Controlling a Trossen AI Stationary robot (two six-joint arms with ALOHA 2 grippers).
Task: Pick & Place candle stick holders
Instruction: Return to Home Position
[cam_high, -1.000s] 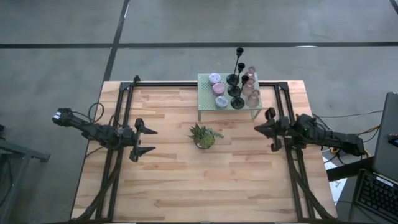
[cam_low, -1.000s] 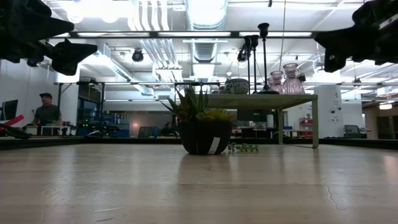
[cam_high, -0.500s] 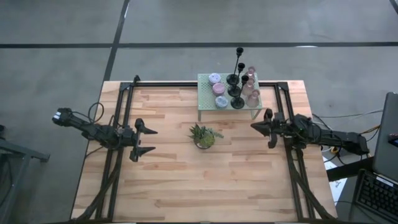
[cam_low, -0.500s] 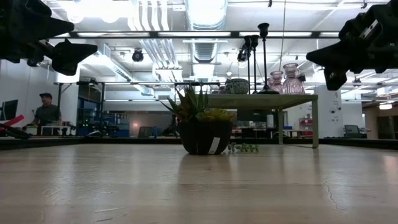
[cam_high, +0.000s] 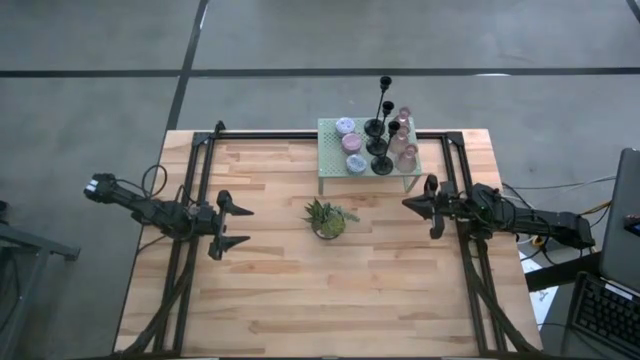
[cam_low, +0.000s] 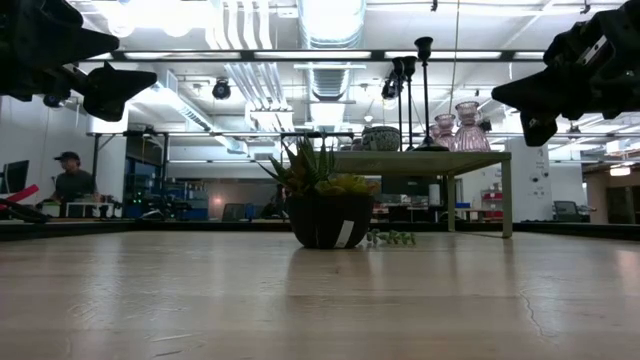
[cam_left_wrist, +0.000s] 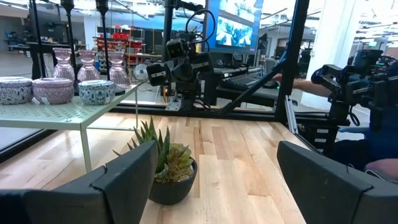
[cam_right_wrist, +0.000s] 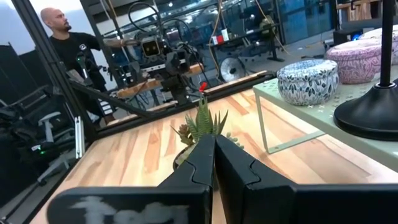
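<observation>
The candle stick holders (cam_high: 378, 147) all stand on the pale green mesh rack (cam_high: 328, 150) at the far side of the surface (cam_high: 300, 290), right of centre; the three black ones are upright, long axes vertical and cups up, with the small round ones just to their left. The right gripper (cam_high: 408, 204) hovers just near of the rack, fingers pressed together on nothing and pointing left; the holders lie far and slightly left of it, so it is the nearer arm and should probably back off rightward. The left gripper (cam_high: 247, 224) waits well apart at the left, fingers spread and empty.
</observation>
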